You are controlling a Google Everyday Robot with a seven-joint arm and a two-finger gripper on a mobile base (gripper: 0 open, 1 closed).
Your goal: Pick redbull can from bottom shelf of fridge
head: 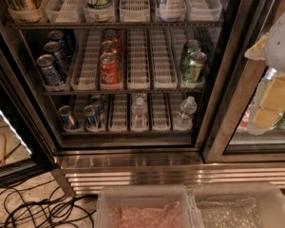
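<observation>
Here, gripper (282, 36) hangs right of fridge (133, 161), above bottom shelf (128, 133).

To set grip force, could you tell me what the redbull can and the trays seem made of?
The redbull can looks like thin metal, glossy, with a shiny silver top. The trays look like matte white slotted plastic. The gripper hangs at the right edge, away from the can.

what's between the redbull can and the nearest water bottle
One bare white lane tray separates redbull can and water bottle, camera view; gripper hangs at far right.
</observation>
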